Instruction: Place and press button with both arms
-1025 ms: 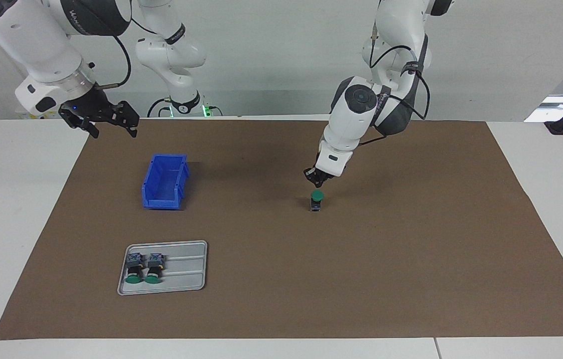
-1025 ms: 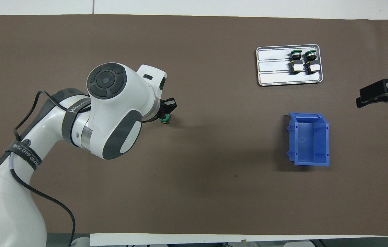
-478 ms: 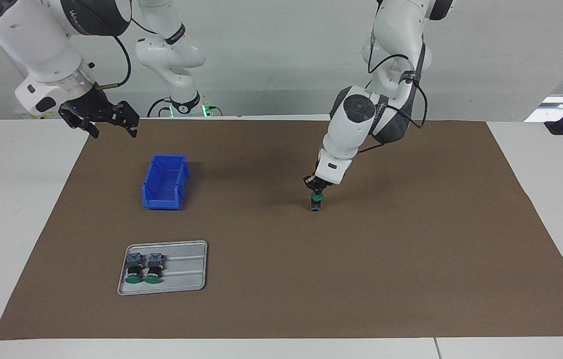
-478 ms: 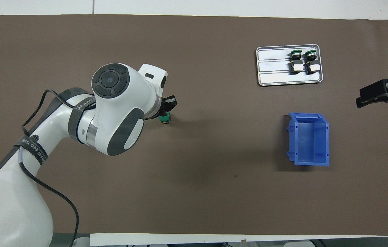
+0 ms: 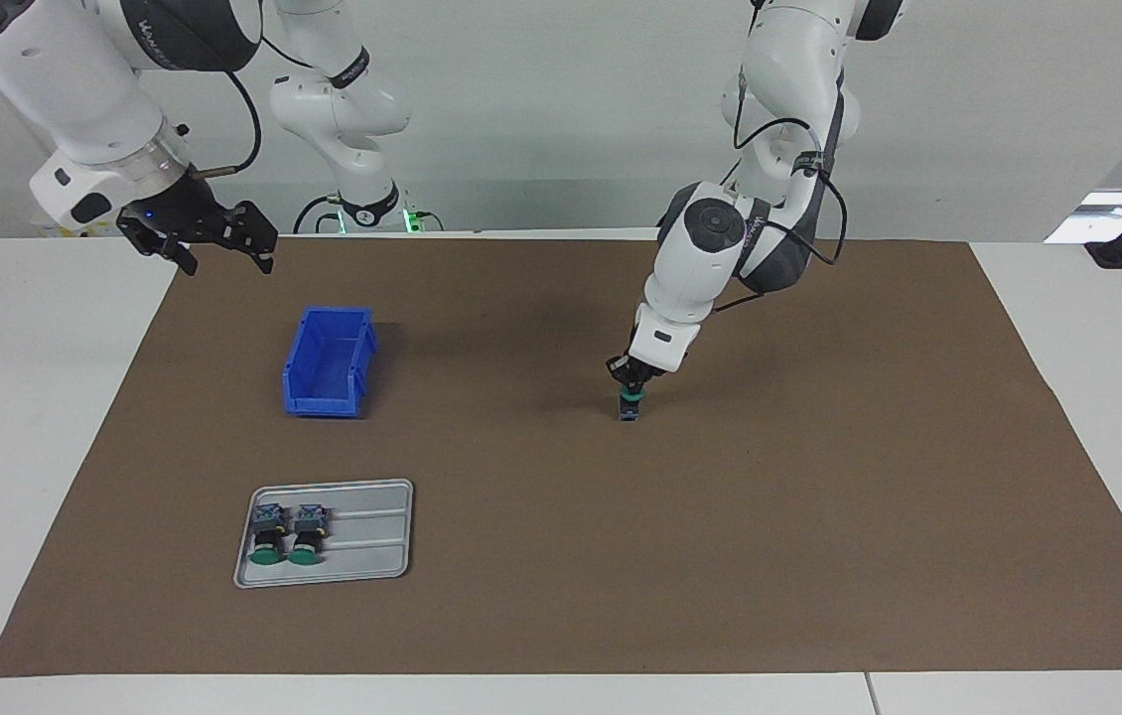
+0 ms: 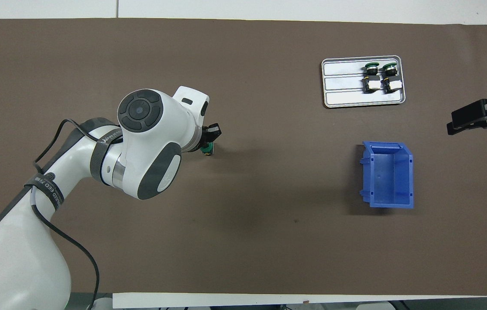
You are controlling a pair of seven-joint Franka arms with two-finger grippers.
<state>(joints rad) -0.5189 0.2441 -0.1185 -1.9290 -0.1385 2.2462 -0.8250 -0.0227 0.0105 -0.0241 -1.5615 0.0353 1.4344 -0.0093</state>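
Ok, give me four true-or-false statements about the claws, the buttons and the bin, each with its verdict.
1. The left claw, shut, is down on the upright green-capped push-button on the brown mat. True.
2. The blue plastic bin holds a button. False: it is empty.
3. Two green-capped buttons lie on the grey metal tray. True.
4. The right claw grips a button. False: it hangs open, holding nothing.

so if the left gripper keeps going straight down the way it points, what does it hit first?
The upright button on the brown mat. The shut left gripper points down at its green cap and looks already on it, so further travel should only push the cap in, though actual contact is hard to confirm.
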